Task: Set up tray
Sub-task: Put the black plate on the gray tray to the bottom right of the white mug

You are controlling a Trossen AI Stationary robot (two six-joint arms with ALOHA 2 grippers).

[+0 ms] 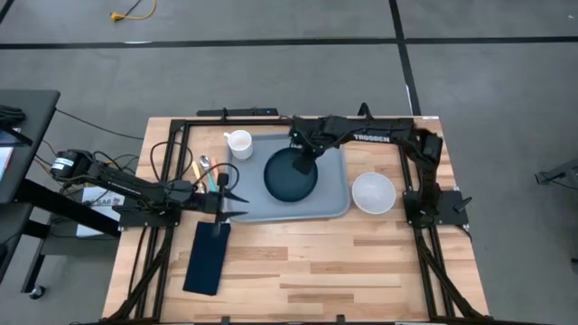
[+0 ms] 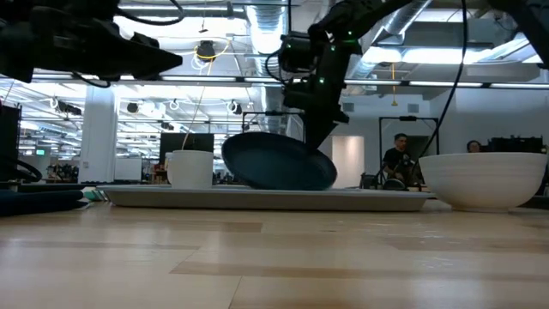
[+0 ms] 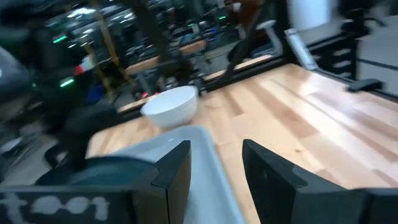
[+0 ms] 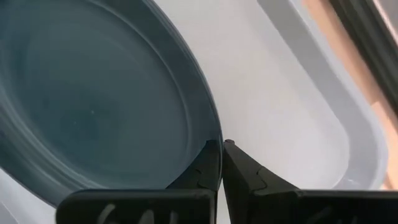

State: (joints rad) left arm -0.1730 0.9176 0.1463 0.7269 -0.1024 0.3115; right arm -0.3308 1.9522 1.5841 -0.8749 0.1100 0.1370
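The grey-blue tray (image 1: 332, 203) lies in the middle of the table. A dark teal plate (image 1: 289, 178) is on it, tilted in the low view (image 2: 274, 163). My right gripper (image 1: 305, 163) reaches in from the far side and is shut on the plate. A white mug (image 1: 239, 143) stands at the tray's far left corner. My left gripper (image 1: 239, 204) is open and empty at the tray's left near corner, which shows past its fingers (image 3: 205, 155). My right gripper pinches the plate's rim (image 4: 214, 140) between its two fingers, one finger (image 4: 202, 171) on the plate's upper face and one (image 4: 249, 177) outside it. The fingers slant down from the far side. The plate is tilted, its lower rim (image 2: 319, 184) on the tray.
A white bowl (image 1: 373, 192) stands on the table right of the tray. A dark navy folded napkin (image 1: 208, 257) lies at the near left. Cutlery with coloured handles (image 1: 206, 171) lies left of the tray. Bare wood spreads along the near side.
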